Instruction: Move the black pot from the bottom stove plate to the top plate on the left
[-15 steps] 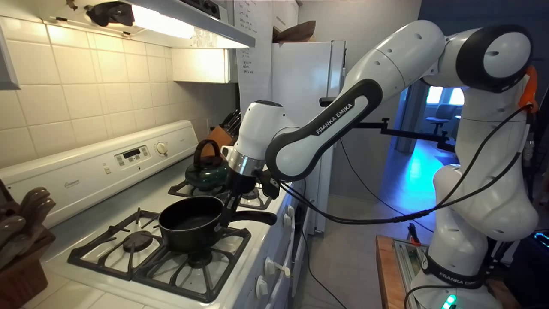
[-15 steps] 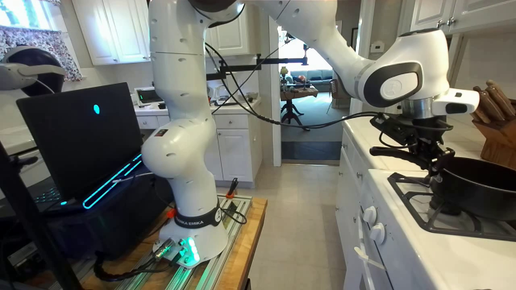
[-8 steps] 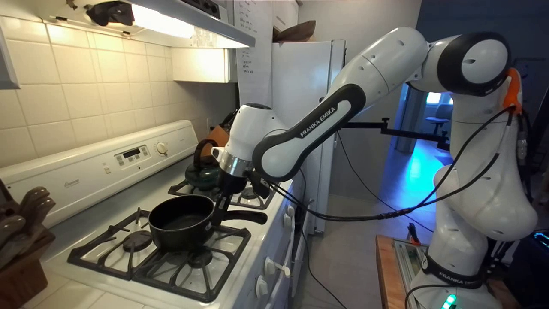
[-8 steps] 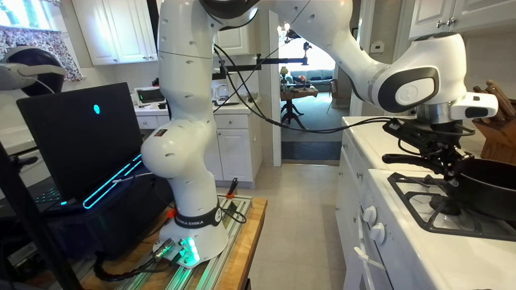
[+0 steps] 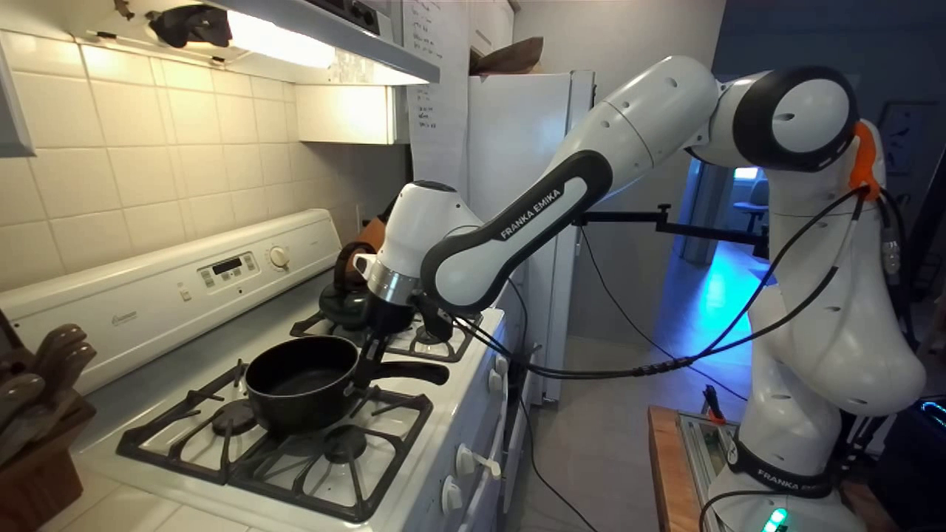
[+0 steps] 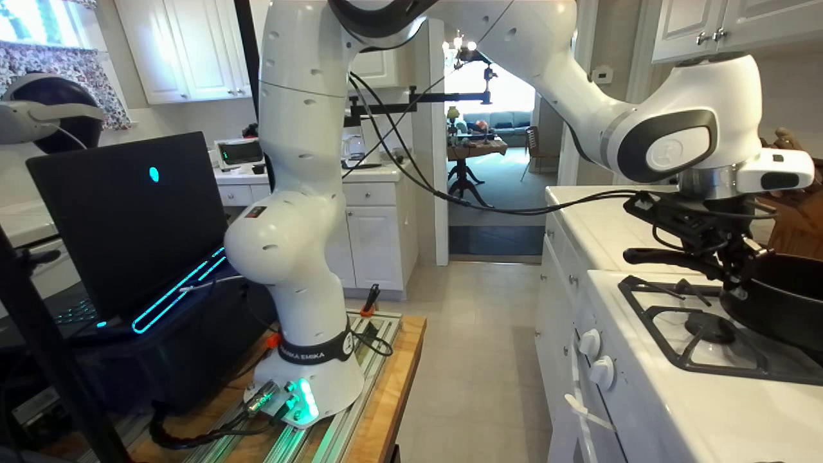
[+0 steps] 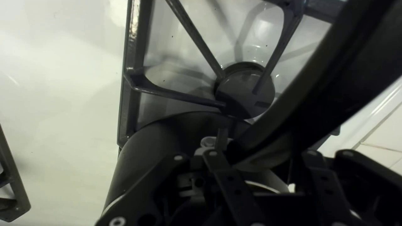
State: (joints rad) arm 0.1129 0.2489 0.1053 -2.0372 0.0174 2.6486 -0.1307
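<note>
Pot (image 5: 299,391) sits on or just above the grate (image 5: 229,473), I cannot tell which, between the front burner (image 5: 345,443), near the front edge of the worktop (image 6: 726,418), and the back burner (image 5: 235,417). The hand (image 5: 363,375) clasps the pot's handle (image 5: 415,372) at its base; a kettle (image 5: 341,304) stands near the back edge.

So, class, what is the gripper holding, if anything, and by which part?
The gripper holds the black pot by its handle, at the end close to the pot's side.
</note>
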